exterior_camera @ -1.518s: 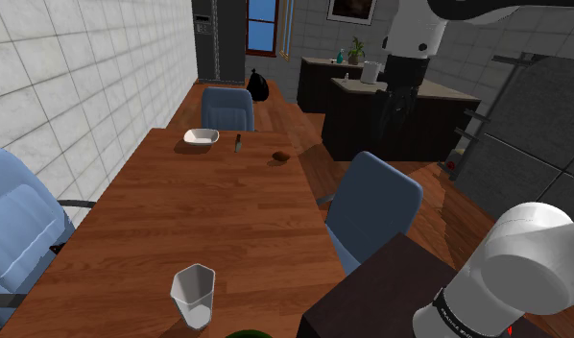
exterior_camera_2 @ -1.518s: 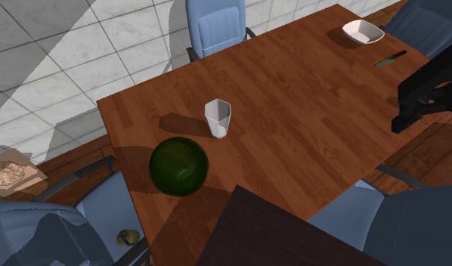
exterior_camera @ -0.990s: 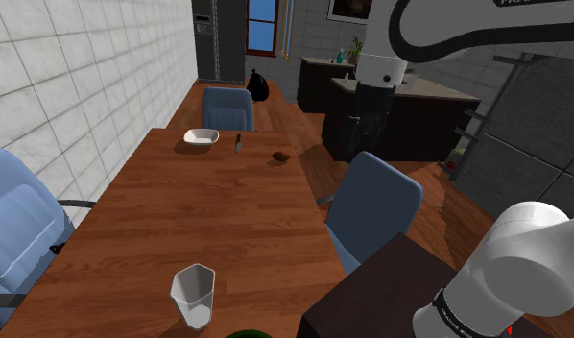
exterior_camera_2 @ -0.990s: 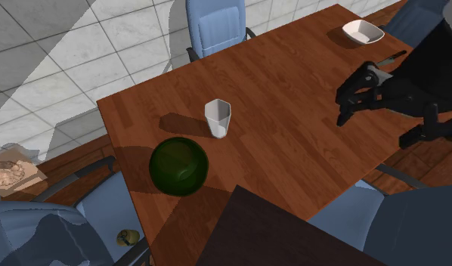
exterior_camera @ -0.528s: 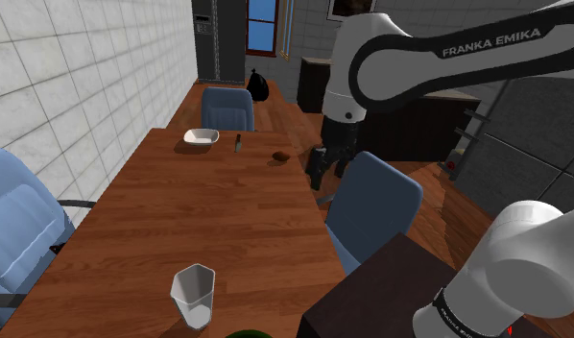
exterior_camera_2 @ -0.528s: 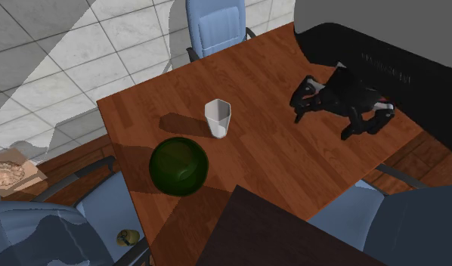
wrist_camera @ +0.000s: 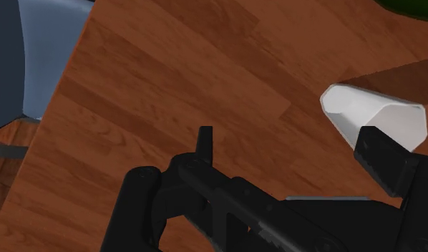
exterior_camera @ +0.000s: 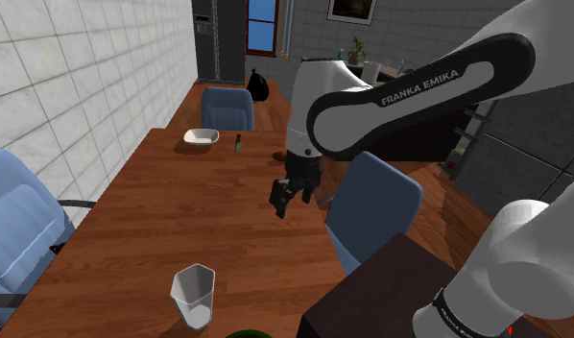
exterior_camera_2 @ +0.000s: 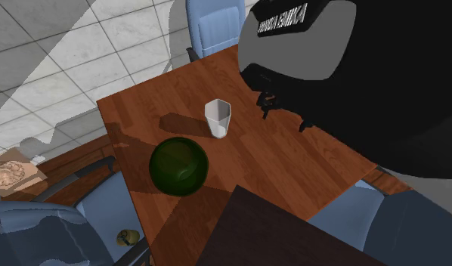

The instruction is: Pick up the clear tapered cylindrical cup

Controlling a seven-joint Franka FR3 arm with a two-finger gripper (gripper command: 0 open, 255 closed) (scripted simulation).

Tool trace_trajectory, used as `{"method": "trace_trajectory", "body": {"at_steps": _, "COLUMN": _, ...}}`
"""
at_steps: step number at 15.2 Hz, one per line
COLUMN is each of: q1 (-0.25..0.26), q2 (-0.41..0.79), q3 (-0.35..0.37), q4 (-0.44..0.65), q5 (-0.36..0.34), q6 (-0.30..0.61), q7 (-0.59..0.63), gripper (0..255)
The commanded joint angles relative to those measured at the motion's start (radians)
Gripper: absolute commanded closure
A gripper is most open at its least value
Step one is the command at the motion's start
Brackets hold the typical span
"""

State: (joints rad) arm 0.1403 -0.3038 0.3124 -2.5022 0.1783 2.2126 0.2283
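The cup [exterior_camera: 194, 293] is a plain white tapered tumbler standing upright on the wooden table [exterior_camera: 179, 221], near the shoulder view's lower edge. It also stands mid-table as the cup [exterior_camera_2: 217, 118] in the second exterior view. My black gripper [exterior_camera: 293, 199] hangs above the table's right side in the shoulder view, well short of the cup, with the cup a short way off to the gripper's [exterior_camera_2: 283, 113] left in the second exterior view. In the wrist view the gripper [wrist_camera: 291, 147] is open, its fingers apart, and the cup [wrist_camera: 373, 118] lies ahead beside one fingertip [wrist_camera: 381, 154], not between them.
A dark green ball [exterior_camera_2: 178, 166] rests on the table close to the cup. At the far end lie a white bowl [exterior_camera: 201, 136] and a knife [exterior_camera: 238, 142]. Blue chairs [exterior_camera: 371, 206] ring the table. The dark stand [exterior_camera_2: 292, 234] adjoins its near edge.
The arm has swung from beyond the table's far right corner in over the table, lowering and carrying the gripper towards the cup. The cup and ball have not moved.
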Motion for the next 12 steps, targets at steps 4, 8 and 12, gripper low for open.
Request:
{"method": "trace_trajectory", "body": {"at_steps": 4, "q1": 0.015, "q2": 0.178, "q3": 0.062, "q4": 0.048, "q5": -0.029, "q6": 0.150, "q7": 0.076, "gripper": 0}}
{"method": "trace_trajectory", "body": {"at_steps": 8, "q1": 0.030, "q2": 0.334, "q3": 0.095, "q4": 0.109, "q5": -0.095, "q6": 0.253, "q7": 0.157, "gripper": 0}}
{"method": "trace_trajectory", "body": {"at_steps": 12, "q1": 0.067, "q2": 0.494, "q3": 0.098, "q4": 0.192, "q5": -0.191, "q6": 0.334, "q7": 0.251, "gripper": 0}}
